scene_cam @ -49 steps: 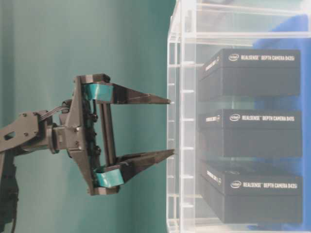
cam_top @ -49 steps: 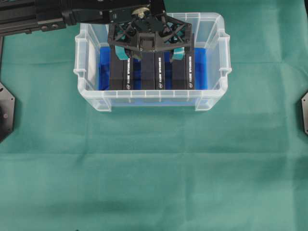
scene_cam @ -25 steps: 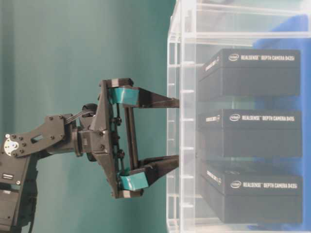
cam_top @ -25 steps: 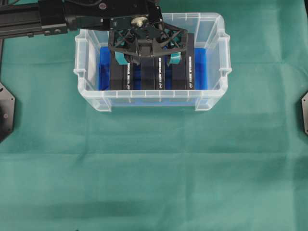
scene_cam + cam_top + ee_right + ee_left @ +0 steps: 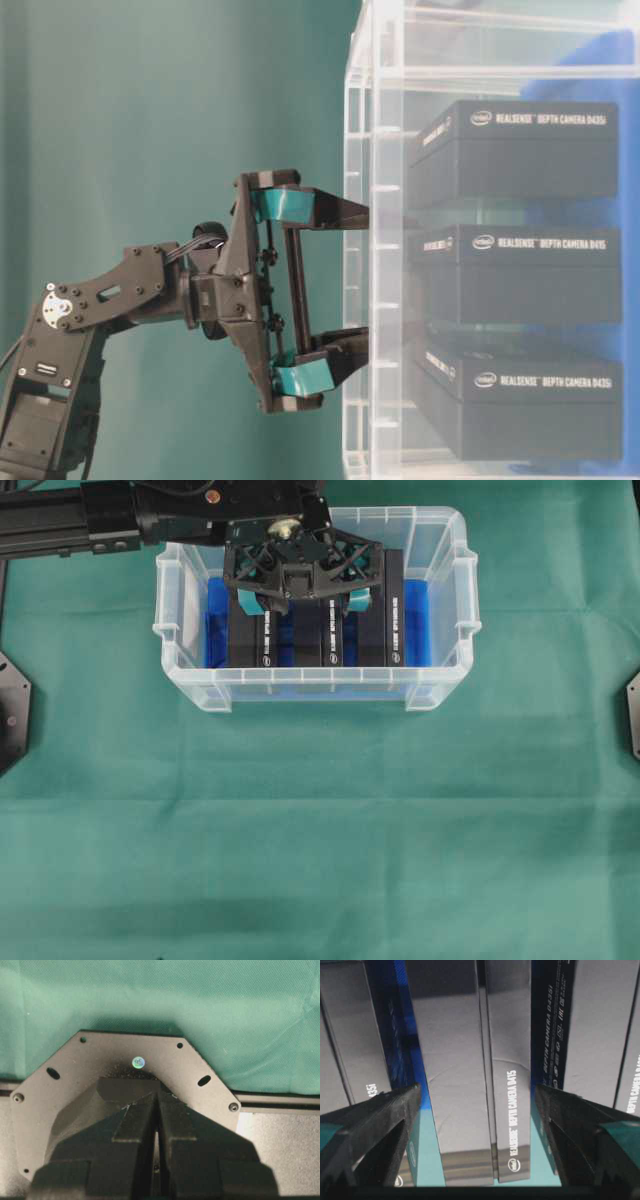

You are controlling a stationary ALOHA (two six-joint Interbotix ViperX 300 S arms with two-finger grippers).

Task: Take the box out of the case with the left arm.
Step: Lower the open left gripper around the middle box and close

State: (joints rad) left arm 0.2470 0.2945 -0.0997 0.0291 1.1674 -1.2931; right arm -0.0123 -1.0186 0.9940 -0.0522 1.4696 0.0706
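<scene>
The case (image 5: 312, 676), a clear tub with a blue lining, holds three black boxes standing on edge. My left gripper (image 5: 303, 602) reaches down into it, open wide, with a teal-padded finger on either side of the middle box (image 5: 331, 642). In the left wrist view the middle box (image 5: 470, 1085) stands between the black fingers (image 5: 380, 1120), with a gap on both sides and nothing touching it. From table level the gripper (image 5: 358, 275) has its fingertips just past the case wall (image 5: 360, 100), in line with the middle box (image 5: 520, 275). My right gripper (image 5: 157, 1097) is shut and holds nothing.
Two more black boxes (image 5: 250, 640) (image 5: 385, 640) flank the middle one closely. The case stands at the back of a green cloth (image 5: 320, 830). Black mounting plates sit at the left edge (image 5: 10, 710) and right edge (image 5: 632, 715); the right gripper rests over its plate (image 5: 65, 1075).
The left gripper has moved down toward the case, its fingertips passing the rim and straddling the middle box. Its jaws stayed open. The boxes have not moved.
</scene>
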